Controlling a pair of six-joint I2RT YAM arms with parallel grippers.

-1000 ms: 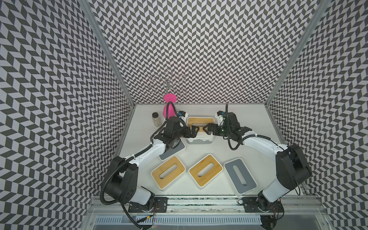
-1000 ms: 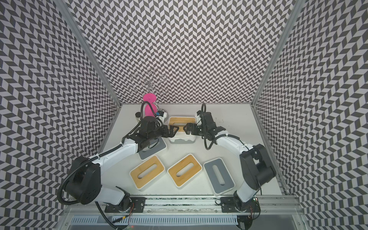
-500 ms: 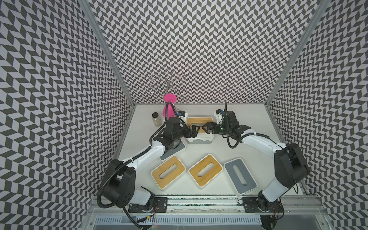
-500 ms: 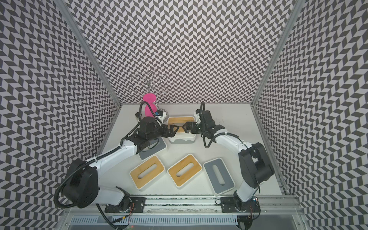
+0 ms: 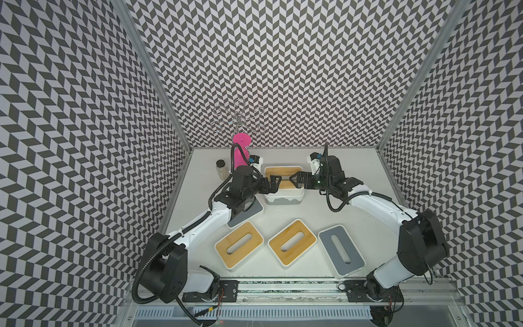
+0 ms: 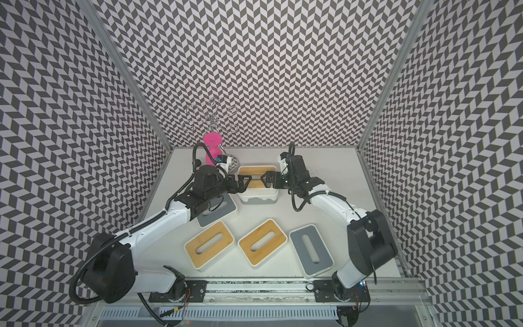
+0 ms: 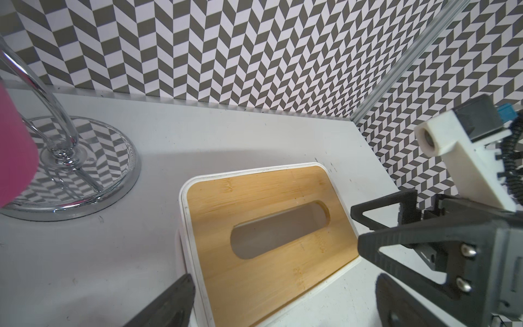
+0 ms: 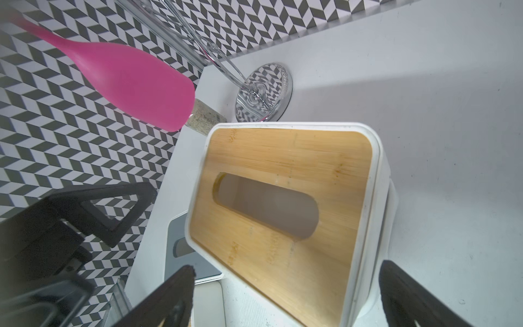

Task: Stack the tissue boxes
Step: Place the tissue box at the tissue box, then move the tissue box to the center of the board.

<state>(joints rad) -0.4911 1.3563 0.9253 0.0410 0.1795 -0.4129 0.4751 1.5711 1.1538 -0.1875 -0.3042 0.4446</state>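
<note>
Left gripper (image 5: 276,183) and right gripper (image 5: 293,182) hovering, both spread wide, facing each other over bamboo box (image 5: 278,171), sitting on white box (image 5: 283,198) at back of table (image 5: 353,161), other boxes (image 5: 239,245) lying nearer front.

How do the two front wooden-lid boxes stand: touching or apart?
Apart. Both top views show bare table between the left box and the middle box.
</note>
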